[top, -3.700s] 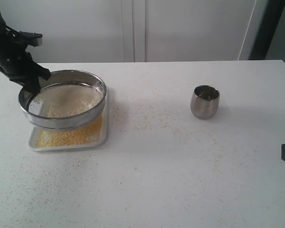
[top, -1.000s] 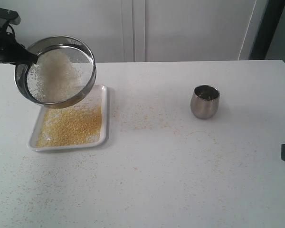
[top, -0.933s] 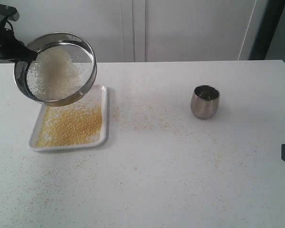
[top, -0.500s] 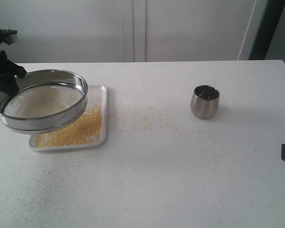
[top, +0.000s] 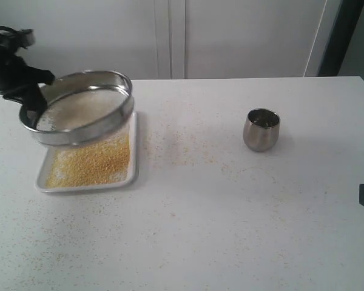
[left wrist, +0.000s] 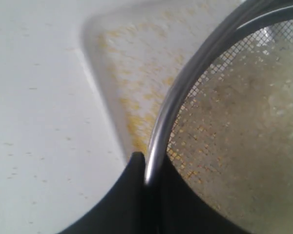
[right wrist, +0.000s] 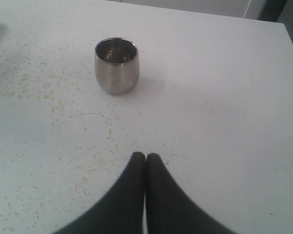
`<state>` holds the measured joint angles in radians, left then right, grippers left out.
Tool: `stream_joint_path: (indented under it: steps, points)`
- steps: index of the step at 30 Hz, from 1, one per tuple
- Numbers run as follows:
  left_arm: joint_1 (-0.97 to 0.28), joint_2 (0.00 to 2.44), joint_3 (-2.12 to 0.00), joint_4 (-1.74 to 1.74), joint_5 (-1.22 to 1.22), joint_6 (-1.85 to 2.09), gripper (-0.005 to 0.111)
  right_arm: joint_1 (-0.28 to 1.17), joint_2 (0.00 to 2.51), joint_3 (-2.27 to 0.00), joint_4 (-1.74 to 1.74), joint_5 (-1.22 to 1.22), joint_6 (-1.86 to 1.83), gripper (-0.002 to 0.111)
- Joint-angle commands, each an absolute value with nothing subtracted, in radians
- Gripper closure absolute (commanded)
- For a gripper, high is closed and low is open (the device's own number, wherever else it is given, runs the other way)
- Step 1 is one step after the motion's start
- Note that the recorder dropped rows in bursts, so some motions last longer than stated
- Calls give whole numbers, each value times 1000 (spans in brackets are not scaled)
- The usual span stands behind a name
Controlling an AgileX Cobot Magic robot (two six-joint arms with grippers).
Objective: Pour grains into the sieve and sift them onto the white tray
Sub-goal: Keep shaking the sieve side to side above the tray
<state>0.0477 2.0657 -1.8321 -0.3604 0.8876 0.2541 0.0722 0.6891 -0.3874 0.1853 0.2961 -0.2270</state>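
Over the far end of the white tray (top: pixel 85 187): the sieve (top: pixel 85 107) is held in the air and tilted, with the side nearest the left end effector lower than the opposite side.
Left end effector (top: pixel 31 104): nearly closed and clamped on the sieve's steel rim. In the left wrist view (left wrist: pixel 147 163) the rim runs between the two black jaws, one outside the ring and one inside it.
Right end effector (right wrist: pixel 145 158): jaws pressed together, holding nothing and touching nothing, above bare tabletop.
Sieve contents: whitish grains (top: pixel 79 110) lie on the wire mesh. Through the mesh in the left wrist view (left wrist: pixel 234 122) they look pale, with a few yellow specks.
White tray: lies flat on the tabletop at the left. Its near part is in plain view, and its rim and one rounded corner show in the left wrist view (left wrist: pixel 94 73).
Tray contents: a yellow-tan layer of fine granules covers most of the tray floor, with a paler patch toward the far right side.
Steel cup (top: pixel 261 129): upright on the tabletop, well apart from the tray, to the right. In the right wrist view (right wrist: pixel 116 66) it stands ahead of the closed jaws, apart from them.
Tabletop (top: pixel 218 236): white and flat, dusted with stray yellow granules. They are thickest just right of the tray, thinner toward the cup, and a light scatter reaches the near left corner.
Room: pale wall panels (top: pixel 230 36) with vertical seams stand behind the tabletop. A dark upright strip (top: pixel 337 36) is at the far right.
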Motion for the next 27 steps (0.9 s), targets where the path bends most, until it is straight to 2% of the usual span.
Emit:
stream_joint_path:
  steps: [1, 3, 4, 5, 6, 7, 9, 10, 12, 14, 15, 16, 18, 21, 23, 25, 27]
  points:
    - [50, 2040, -1788, -556, 970, 507, 107, 69, 689, -393, 186, 290, -232, 108]
    - [82, 2036, -1788, -291, 914, 342, 107, 69, 689, -393, 186, 290, -232, 108]
    - [150, 2038, -1784, -351, 901, 247, 107, 69, 689, -393, 186, 290, -232, 108]
    - [161, 2038, -1772, -444, 917, 314, 107, 69, 689, -393, 186, 290, -232, 108]
    - [125, 2036, -1747, -543, 955, 468, 107, 69, 689, -393, 186, 290, -232, 108]
    - [60, 2033, -1733, -481, 944, 459, 107, 69, 689, -393, 186, 290, -232, 108]
    - [18, 2029, -1734, -253, 870, 333, 107, 69, 689, -393, 186, 290, -232, 108]
    - [36, 2025, -1736, -199, 843, 278, 107, 69, 689, -393, 186, 290, -232, 108]
    - [95, 2020, -1732, -299, 823, 169, 107, 69, 689, -393, 186, 290, -232, 108]
    - [-12, 2014, -1697, -324, 828, 341, 107, 69, 689, -393, 186, 290, -232, 108]
    - [-99, 2014, -1685, -107, 807, 256, 107, 69, 689, -393, 186, 290, -232, 108]
    - [-101, 2014, -1685, 12, 805, 167, 107, 69, 689, -393, 186, 290, -232, 108]
    - [-23, 2001, -1693, 72, 783, 59, 107, 69, 689, -393, 186, 290, -232, 108]
    - [69, 1989, -1691, -273, 770, 152, 107, 69, 689, -393, 186, 290, -232, 108]
    - [6, 1991, -1665, -423, 774, 377, 107, 69, 689, -393, 186, 290, -232, 108]
    - [-80, 1991, -1661, -226, 768, 316, 107, 69, 689, -393, 186, 290, -232, 108]
    - [-53, 1978, -1661, -16, 745, 135, 107, 69, 689, -393, 186, 290, -232, 108]
